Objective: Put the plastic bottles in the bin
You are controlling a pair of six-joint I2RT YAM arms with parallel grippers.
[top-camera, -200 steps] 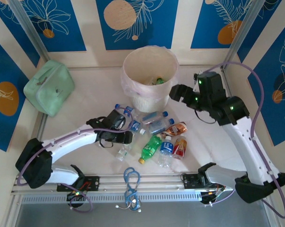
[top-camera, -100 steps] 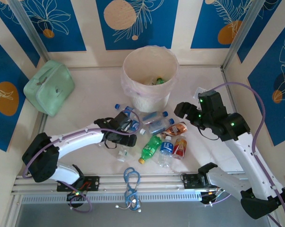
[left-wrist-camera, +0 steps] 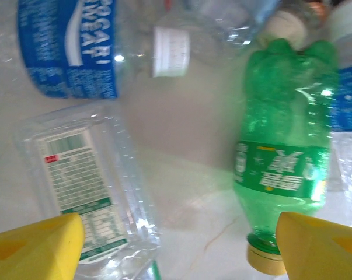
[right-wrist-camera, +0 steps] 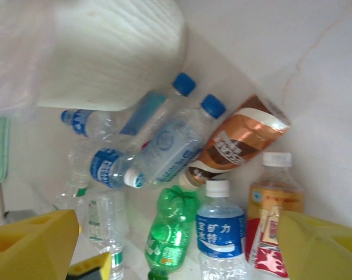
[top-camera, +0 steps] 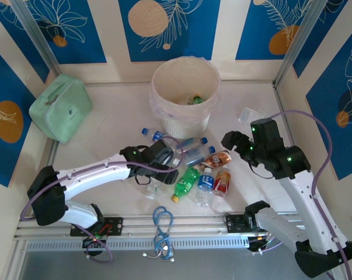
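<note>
**Both grippers open and empty over a heap of light, slick bottles**

The left gripper (left-wrist-camera: 178, 248) has its yellow fingers spread wide and grips nothing. In its wrist view a flattened clear bottle (left-wrist-camera: 85, 181) lies at 10 o'clock of the gap. A green bottle (left-wrist-camera: 283, 157) lies at 2 o'clock, its yellow cap (left-wrist-camera: 263, 259) just beside the finger at 4 o'clock. A blue-labelled bottle (left-wrist-camera: 68, 49) lies farther out at 11 o'clock.

The right gripper (right-wrist-camera: 178, 245) is likewise spread and empty, hanging above the heap. Below it a brown-labelled bottle (right-wrist-camera: 240, 140) sits at 1 o'clock and two blue-capped clear ones (right-wrist-camera: 170, 146) at 12.

From above, the plastic bottles (top-camera: 193, 166) are piled mid-table, with the left gripper at the heap's 9 o'clock edge and the right at 2 o'clock. The bin (top-camera: 212, 76) stands at 12 o'clock of the heap, close behind it, with something green already showing inside. A mint-green pouch (top-camera: 62, 108) sits well apart at 10 o'clock.

These look empty, so they are probably very light, with thin walls that dent under a squeeze. Round and glossy, they may roll or squirt out of the fingers. The labelled mid-body looks the best place to close, across the width, away from the tapering neck. The flattened one lies low and would need a grip by its long edges. The bottles lean on one another, so lifting one may shift its neighbours.
</note>
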